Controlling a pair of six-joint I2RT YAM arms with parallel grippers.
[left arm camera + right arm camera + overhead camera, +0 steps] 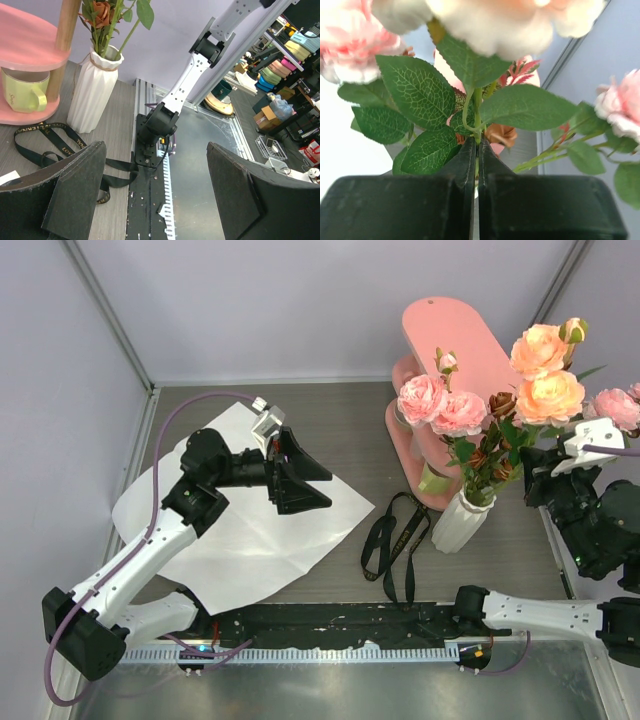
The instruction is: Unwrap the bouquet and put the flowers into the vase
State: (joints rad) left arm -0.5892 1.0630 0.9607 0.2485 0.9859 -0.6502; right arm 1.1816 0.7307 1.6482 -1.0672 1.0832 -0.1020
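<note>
Flowers in pink, peach and rust stand with their stems in the white ribbed vase on the table, just in front of a pink shelf. The right gripper reaches into the foliage from the right, its fingers pressed together on a thin green stem just below a cluster of leaves. The left gripper hovers well apart over the flattened white paper, fingers spread wide and holding nothing. A black ribbon lies between paper and vase.
</note>
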